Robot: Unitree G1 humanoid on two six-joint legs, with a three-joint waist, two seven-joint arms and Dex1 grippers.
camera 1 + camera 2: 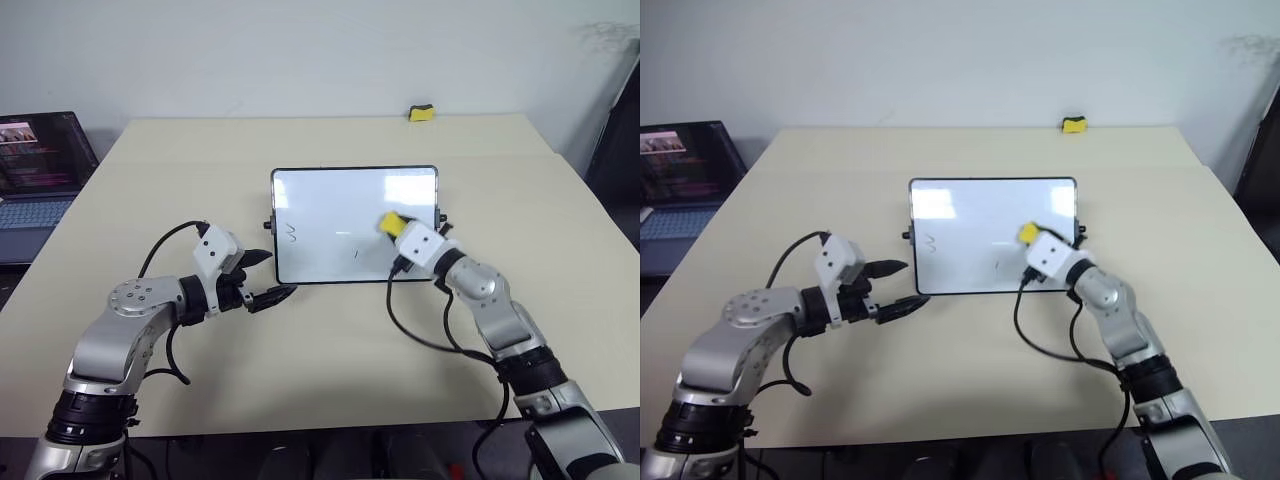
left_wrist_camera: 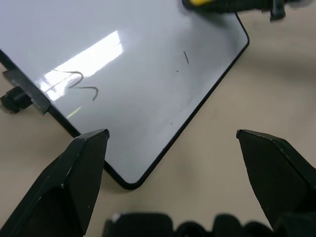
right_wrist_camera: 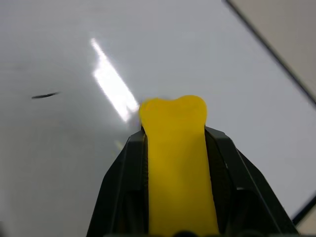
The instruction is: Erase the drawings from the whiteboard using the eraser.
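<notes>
— Yellow eraser (image 1: 391,224) sits clamped in the right gripper (image 1: 397,229) over the right part of the whiteboard (image 1: 340,200). What's left to wipe?

— From the head views, a squiggle (image 1: 291,235) by the board's left edge, and a small stroke (image 1: 355,254) in between. Both lie leftward of the eraser.

— And the left gripper (image 1: 268,277)?

— Its wrist view shows jaws spread wide, empty, just off the near-left corner.

— Right wrist view?

— Fingers pinch the eraser's sides, its long axis running straight out along them, tip over white board.

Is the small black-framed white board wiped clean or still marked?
Still marked: the small black-framed white board has a black squiggle near its left edge and a short stroke lower down.
</notes>
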